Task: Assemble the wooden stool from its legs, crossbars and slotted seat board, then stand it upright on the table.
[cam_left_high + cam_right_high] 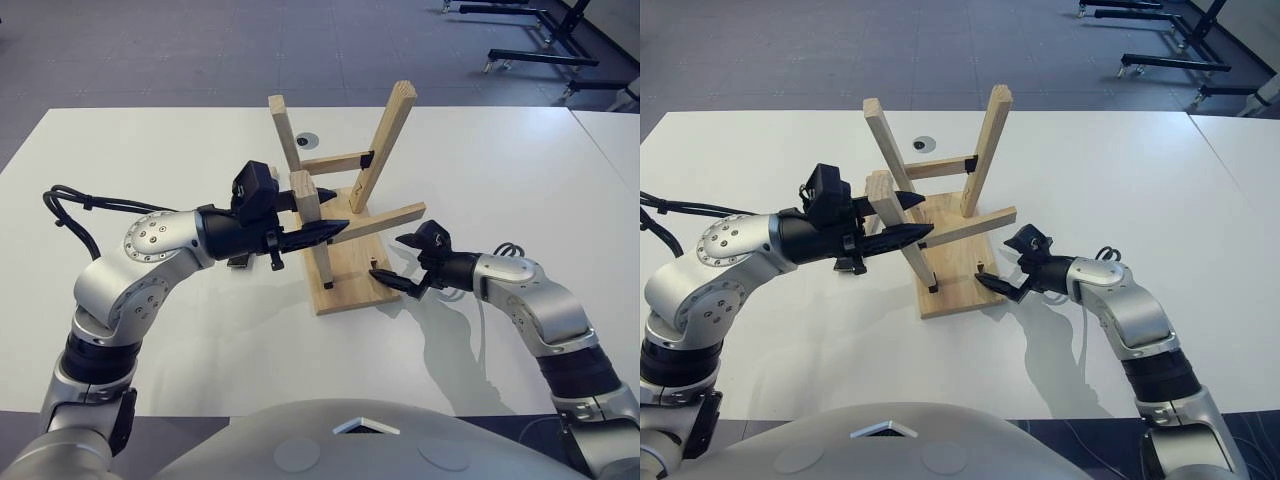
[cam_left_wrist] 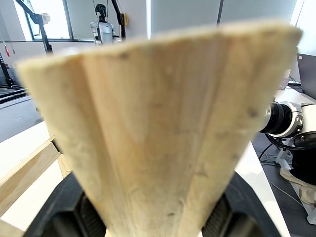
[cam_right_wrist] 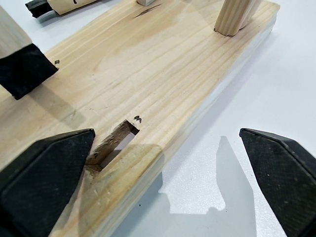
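The left gripper's [image 1: 337,211] two black fingers [image 2: 74,217] pinch the near leg [image 1: 306,197] just below its top end, the arm coming in from nine o'clock. That leg slants down to the seven o'clock corner of the slotted seat board [image 1: 347,278], its lower end black-tipped. The right gripper's [image 3: 163,165] fingers [image 3: 47,170] are spread wide and hold nothing. They hover at the board's four o'clock corner, one finger over the wood beside an open slot [image 3: 116,140] and the other over the white table [image 1: 500,170].

The board lies flat near the middle of the table, underside up. Two more legs rise from it. A short one [image 1: 285,131] leans toward eleven o'clock, and a taller one [image 1: 387,143] leans toward one o'clock. A crossbar [image 1: 335,162] with a black end joins these two far legs. A second crossbar [image 1: 381,222] juts out toward three o'clock, just above the right gripper. A small round disc [image 1: 307,140] sits in the tabletop at twelve o'clock, beyond the stool.
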Robot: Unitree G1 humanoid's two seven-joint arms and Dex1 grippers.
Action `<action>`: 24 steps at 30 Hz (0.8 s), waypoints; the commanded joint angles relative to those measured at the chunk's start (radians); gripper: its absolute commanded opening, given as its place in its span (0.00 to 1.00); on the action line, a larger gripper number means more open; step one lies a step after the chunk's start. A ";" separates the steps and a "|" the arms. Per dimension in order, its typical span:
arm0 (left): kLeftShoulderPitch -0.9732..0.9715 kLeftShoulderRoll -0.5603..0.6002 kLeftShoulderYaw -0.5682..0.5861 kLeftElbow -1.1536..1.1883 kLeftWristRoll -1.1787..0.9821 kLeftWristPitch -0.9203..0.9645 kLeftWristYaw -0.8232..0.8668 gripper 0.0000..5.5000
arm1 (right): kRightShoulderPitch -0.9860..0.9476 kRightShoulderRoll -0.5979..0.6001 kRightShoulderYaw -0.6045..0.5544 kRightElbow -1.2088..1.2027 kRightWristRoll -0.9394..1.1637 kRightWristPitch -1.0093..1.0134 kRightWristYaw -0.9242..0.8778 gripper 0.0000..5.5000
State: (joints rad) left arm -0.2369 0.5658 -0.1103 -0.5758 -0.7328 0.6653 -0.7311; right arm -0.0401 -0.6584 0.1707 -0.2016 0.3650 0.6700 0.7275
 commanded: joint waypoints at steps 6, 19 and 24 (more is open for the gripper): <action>-0.026 0.025 0.031 -0.004 -0.030 0.058 0.003 0.37 | 0.044 -0.004 0.044 0.041 -0.044 0.041 -0.010 0.98; -0.090 0.014 0.079 0.063 -0.131 0.151 0.015 0.37 | 0.065 0.011 0.045 0.017 -0.039 0.049 -0.027 0.98; -0.072 -0.008 0.056 0.053 -0.107 0.135 0.018 0.37 | 0.056 0.003 0.051 0.019 -0.041 0.052 -0.018 0.98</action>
State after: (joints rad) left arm -0.3194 0.5636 -0.0385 -0.5093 -0.8557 0.8153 -0.7153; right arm -0.0260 -0.6505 0.1651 -0.2161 0.3648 0.6701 0.7135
